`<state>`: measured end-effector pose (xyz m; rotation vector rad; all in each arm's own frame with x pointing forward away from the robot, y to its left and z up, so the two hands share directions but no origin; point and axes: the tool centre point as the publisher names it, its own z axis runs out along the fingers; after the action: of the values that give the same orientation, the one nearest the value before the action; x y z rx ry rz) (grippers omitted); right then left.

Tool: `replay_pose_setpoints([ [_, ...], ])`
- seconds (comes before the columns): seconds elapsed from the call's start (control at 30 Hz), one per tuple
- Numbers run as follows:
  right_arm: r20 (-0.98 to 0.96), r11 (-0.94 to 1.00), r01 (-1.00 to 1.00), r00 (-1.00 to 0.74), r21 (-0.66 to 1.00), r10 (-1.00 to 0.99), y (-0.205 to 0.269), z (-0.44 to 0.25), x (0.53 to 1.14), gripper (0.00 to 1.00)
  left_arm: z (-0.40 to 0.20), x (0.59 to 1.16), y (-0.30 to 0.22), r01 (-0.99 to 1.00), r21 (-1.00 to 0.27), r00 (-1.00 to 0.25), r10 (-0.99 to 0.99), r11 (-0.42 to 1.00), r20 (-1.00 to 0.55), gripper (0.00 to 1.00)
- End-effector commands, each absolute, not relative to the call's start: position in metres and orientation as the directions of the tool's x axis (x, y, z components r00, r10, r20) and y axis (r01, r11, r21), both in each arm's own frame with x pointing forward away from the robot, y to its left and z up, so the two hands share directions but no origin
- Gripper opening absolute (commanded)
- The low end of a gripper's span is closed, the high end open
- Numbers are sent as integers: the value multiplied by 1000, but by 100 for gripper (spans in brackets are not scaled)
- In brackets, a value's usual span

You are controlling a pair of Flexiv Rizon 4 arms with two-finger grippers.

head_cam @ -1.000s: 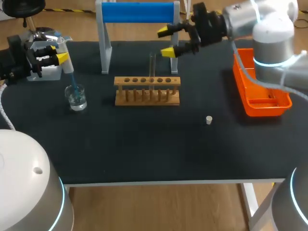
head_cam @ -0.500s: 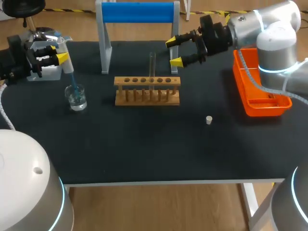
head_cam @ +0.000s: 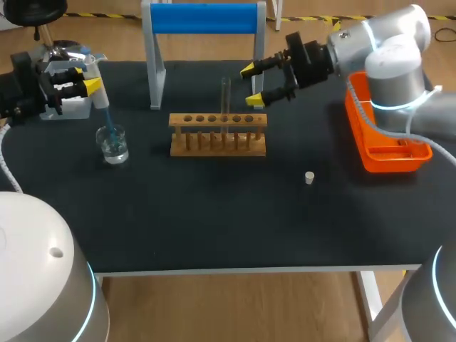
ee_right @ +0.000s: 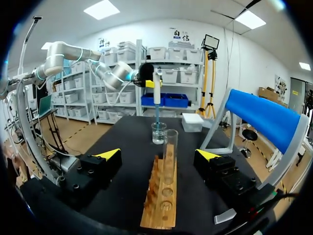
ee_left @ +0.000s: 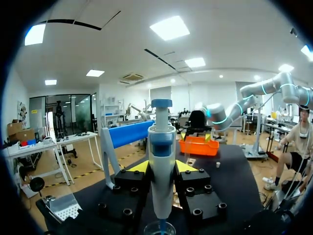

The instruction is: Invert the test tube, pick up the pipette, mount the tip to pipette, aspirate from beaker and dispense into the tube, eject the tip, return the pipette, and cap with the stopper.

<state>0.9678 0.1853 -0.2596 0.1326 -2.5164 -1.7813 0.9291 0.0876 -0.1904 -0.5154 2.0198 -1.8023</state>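
My left gripper (head_cam: pixel 88 78) is shut on the white and blue pipette (ee_left: pixel 161 161), held upright over the glass beaker (head_cam: pixel 112 144). The pipette's blue tip (head_cam: pixel 107 120) dips into the beaker's liquid. A clear test tube (head_cam: pixel 225 98) stands upright in the wooden rack (head_cam: pixel 218 134). My right gripper (head_cam: pixel 252 85) hangs open just right of the tube, above the rack's right end. In the right wrist view the rack (ee_right: pixel 160 198) and the tube (ee_right: pixel 170 147) lie ahead between the wide-apart fingers. The small white stopper (head_cam: pixel 309 177) lies on the black table, right of the rack.
A blue-topped stand (head_cam: pixel 203 18) rises behind the rack. An orange tray (head_cam: pixel 385 151) sits at the table's right edge. A tip box (head_cam: pixel 70 105) stands at the far left behind the beaker.
My right gripper has dropped lower and drawn closer to the test tube, still open. The left gripper with the pipette has not moved.
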Motion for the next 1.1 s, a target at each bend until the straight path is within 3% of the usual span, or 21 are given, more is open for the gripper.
replay_pose_setpoints([
  [0.03,-6,346,-40,-995,937,-97,190,-270,975,100,-190,929,88,-18,-994,-859,-510,108,-40,0],
  [1.1,-54,508,-73,-997,858,-51,239,-294,976,100,-190,929,88,-18,-994,-859,-510,108,-40,0],
])
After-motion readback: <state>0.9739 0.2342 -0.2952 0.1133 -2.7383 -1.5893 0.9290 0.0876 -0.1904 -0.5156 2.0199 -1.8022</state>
